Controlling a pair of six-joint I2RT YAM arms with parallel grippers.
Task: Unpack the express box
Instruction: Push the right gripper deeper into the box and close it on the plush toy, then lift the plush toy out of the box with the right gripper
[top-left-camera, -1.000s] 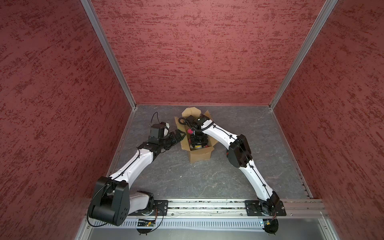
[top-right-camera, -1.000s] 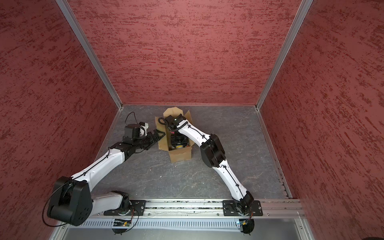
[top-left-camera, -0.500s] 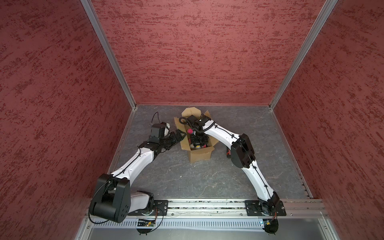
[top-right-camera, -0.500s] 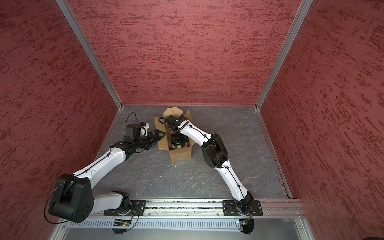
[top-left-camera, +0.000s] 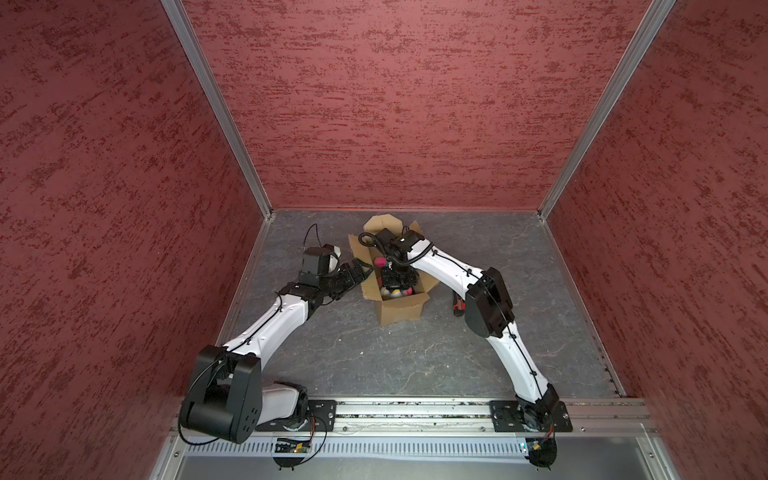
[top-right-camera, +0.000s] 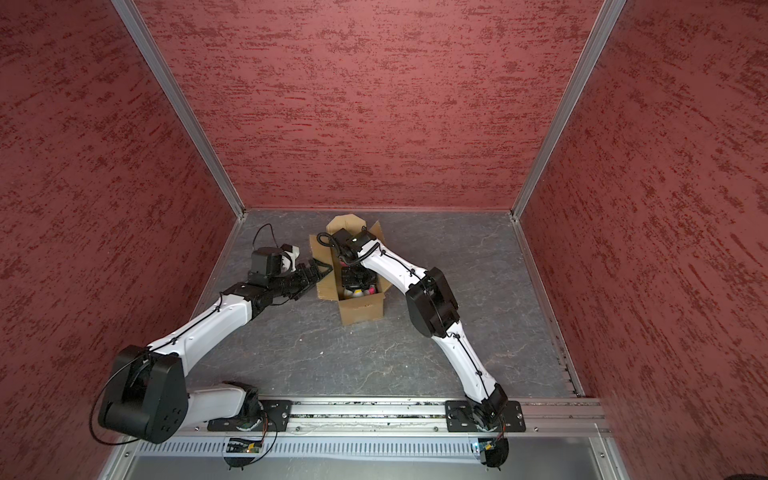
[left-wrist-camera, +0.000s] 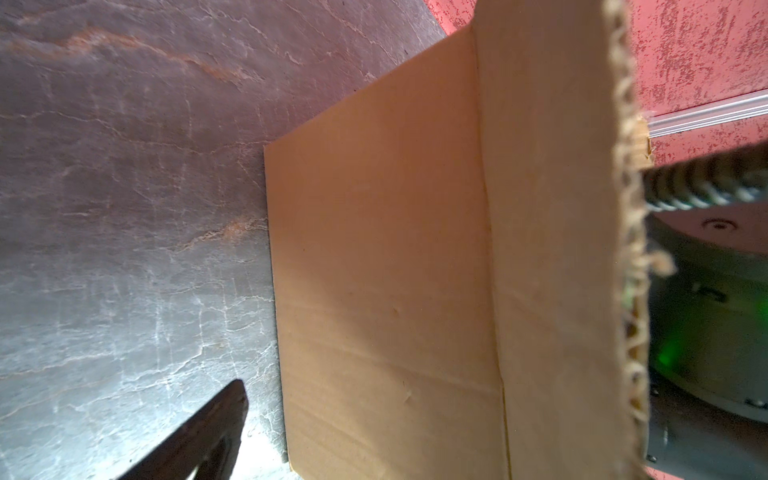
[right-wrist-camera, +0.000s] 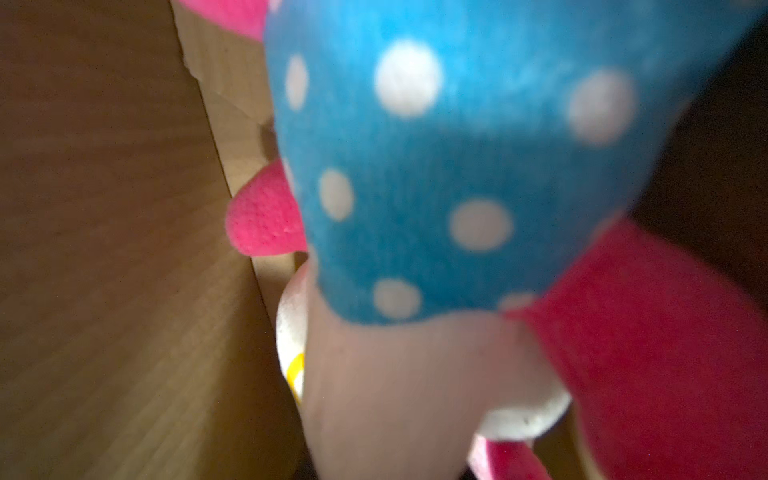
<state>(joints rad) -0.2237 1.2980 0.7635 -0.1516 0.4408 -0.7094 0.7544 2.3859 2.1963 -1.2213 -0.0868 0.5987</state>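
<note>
Express box (top-left-camera: 401, 309) stands near the back of the grey counter (top-left-camera: 374, 365), flaps splayed open. Inside it lies a plush toy (right-wrist-camera: 457, 166) (blue with white dots, pink, white). The right pincer (top-left-camera: 395, 286) reaches down into the box over the toy, presumably to lift it out; whether it pinches the toy I cannot tell. The left pincer (top-right-camera: 321, 268), spread wide, sits at the left flap, likely bracing the box.

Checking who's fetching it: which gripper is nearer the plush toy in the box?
Right. The right gripper reaches down inside the express box, right at the plush toy. The left gripper sits outside the box, beside an opened flap.
</note>
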